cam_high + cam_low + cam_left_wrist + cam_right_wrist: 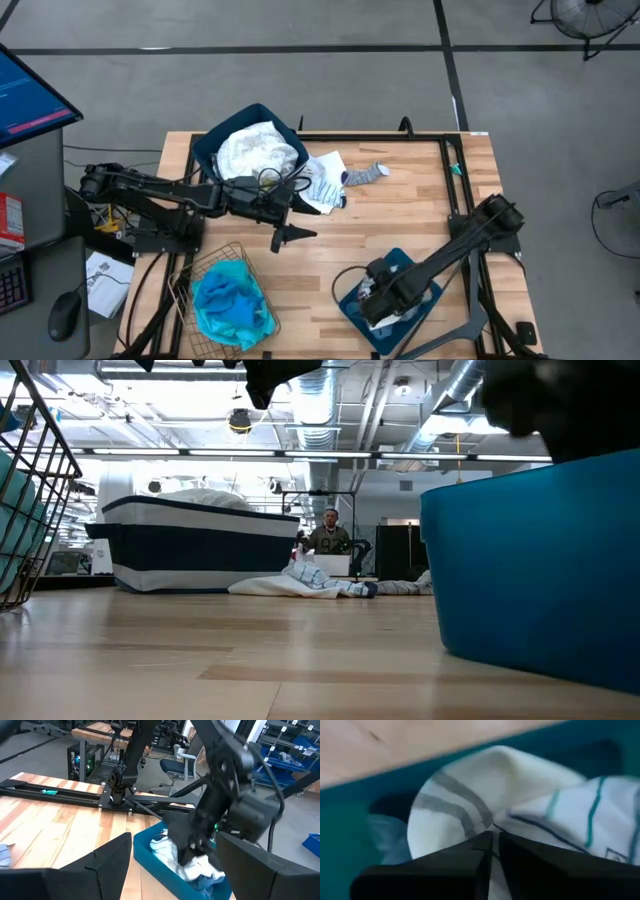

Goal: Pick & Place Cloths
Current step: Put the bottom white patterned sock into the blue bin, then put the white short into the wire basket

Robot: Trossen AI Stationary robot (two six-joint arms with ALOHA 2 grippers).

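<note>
A grey floor (300, 25) crossed by dark lines is seen around the table. Ceiling ducts (330, 400) and strip lights (300, 455) are shown overhead.

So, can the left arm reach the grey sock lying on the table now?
Probably yes: the left gripper hangs open over bare wood, and nothing stands between it and the grey sock.

no legible text, labels, brands or numbers, monitor screen (25, 95) shows lines too small to read

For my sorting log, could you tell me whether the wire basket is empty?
Not empty: the wire basket holds a crumpled turquoise garment, seen in the high view.
</note>
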